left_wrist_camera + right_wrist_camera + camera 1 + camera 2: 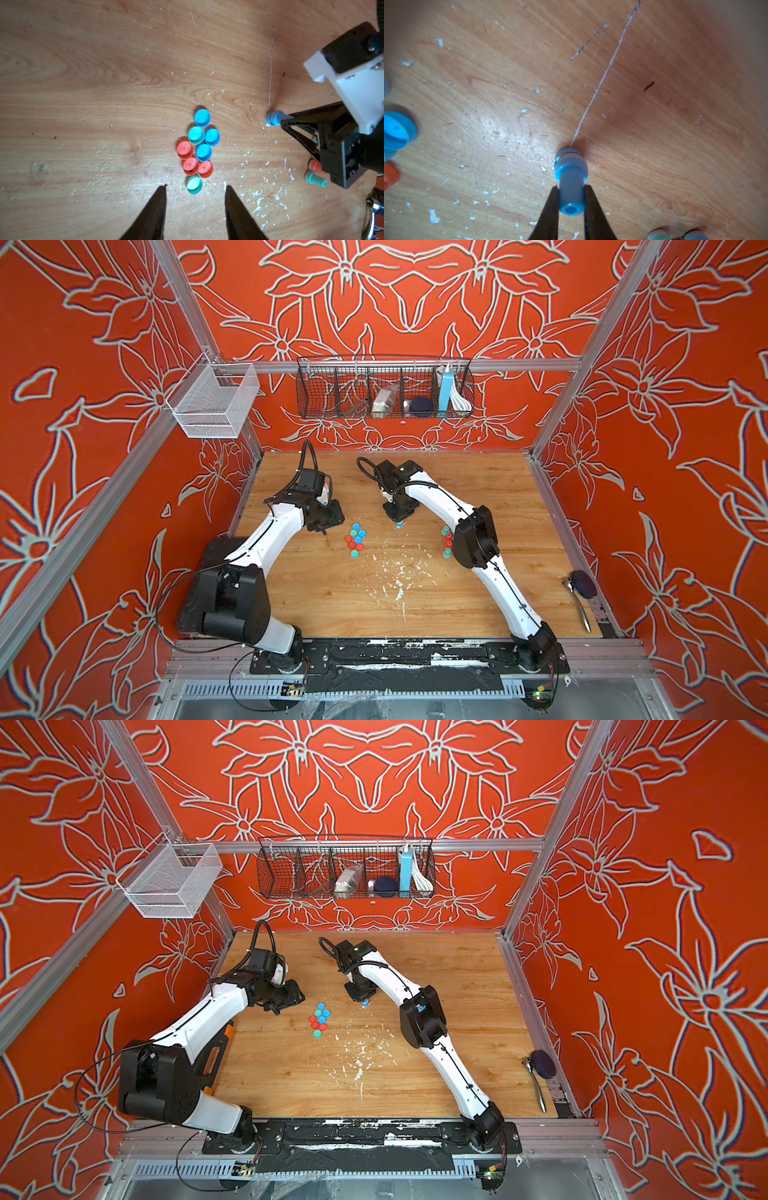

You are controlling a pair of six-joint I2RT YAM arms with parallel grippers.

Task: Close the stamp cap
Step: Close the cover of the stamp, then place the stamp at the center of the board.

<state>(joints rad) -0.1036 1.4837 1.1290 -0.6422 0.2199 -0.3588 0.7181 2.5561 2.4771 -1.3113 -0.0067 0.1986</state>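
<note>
My right gripper (570, 187) is shut on the narrow handle of a blue stamp (571, 176). The stamp stands upright, and its wide lower end, with a paler ring, touches the wooden table (478, 497). In both top views it shows just under the right gripper (400, 516), as the blue stamp (364, 1004). Several loose caps (196, 149), blue, red and teal, lie open side up in a tight cluster (355, 539) left of the stamp. My left gripper (196, 186) hovers open by the nearest teal cap (194, 184), holding nothing.
More stamps, red and teal (447, 541), lie by the right arm's elbow, with a red stamp (315, 166) visible in the left wrist view. A spoon (577, 605) and a dark round object (584, 583) rest at the table's right edge. White flecks (399, 572) are scattered mid-table. A dark wire basket hangs on the back rail, a white one on the left side rail.
</note>
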